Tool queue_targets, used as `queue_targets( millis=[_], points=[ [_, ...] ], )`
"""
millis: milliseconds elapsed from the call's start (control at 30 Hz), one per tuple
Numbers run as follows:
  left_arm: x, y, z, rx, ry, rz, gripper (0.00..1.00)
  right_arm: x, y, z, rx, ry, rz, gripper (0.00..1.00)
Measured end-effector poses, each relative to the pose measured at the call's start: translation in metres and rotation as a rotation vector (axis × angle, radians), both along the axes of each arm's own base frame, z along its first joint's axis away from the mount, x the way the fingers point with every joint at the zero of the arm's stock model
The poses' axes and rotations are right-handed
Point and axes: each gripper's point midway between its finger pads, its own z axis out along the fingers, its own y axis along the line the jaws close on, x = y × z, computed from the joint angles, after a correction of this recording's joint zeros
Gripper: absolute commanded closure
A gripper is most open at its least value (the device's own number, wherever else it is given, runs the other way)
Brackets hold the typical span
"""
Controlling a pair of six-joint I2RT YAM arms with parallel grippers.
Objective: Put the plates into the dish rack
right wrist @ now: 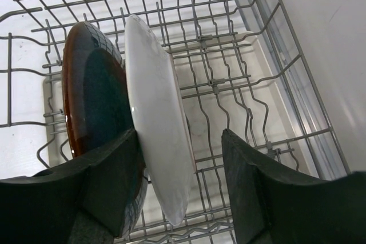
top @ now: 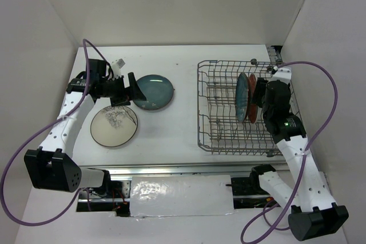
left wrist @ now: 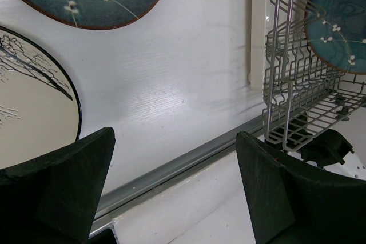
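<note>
The red plate (right wrist: 154, 101) stands on edge in the dish rack (top: 217, 136) beside a teal plate (top: 242, 96), my right tool (right wrist: 178, 144) released around it, so I'd back straight out without nudging it, while my left tool (left wrist: 174, 141), also released, hovers near the cream plate (top: 114, 125) on the counter (top: 183, 124).

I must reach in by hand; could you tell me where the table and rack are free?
Free: the table strip between the flat teal plate and the dish rack, and the rack's left rows of tines. Crowded: the rack's right side, where two plates stand and the right gripper straddles one.
</note>
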Motion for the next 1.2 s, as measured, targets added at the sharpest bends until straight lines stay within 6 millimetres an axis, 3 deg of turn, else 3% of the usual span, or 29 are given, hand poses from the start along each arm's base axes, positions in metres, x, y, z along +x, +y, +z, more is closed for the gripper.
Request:
queue_targets(
  millis=[167, 533, 633, 833, 933, 1033, 1200],
  points=[
    [0.000, 0.000, 0.000, 0.000, 0.000, 0.000, 0.01, 0.002, 0.002, 0.000, 0.008, -0.002, 0.005, 0.38],
    [0.000, 0.000, 0.000, 0.000, 0.000, 0.000, 0.01, 0.004, 0.001, -0.003, 0.003, 0.008, -0.003, 0.31],
    [0.000, 0.000, 0.000, 0.000, 0.001, 0.000, 0.01, 0.004, 0.001, -0.003, 0.004, 0.008, -0.002, 0.36],
    [0.000, 0.000, -0.002, 0.000, 0.003, 0.000, 0.01, 0.008, 0.006, -0.004, 0.027, 0.003, 0.017, 0.62],
    [-0.001, 0.000, -0.002, 0.000, 0.004, 0.000, 0.01, 0.010, 0.011, -0.003, 0.040, -0.001, 0.037, 0.84],
    [-0.001, 0.000, -0.002, 0.000, 0.004, 0.000, 0.01, 0.011, 0.011, -0.002, 0.017, 0.004, 0.048, 0.96],
    [-0.001, 0.000, -0.002, 0.000, 0.004, -0.001, 0.01, 0.011, 0.009, -0.001, -0.014, 0.014, 0.058, 1.00]
  ],
)
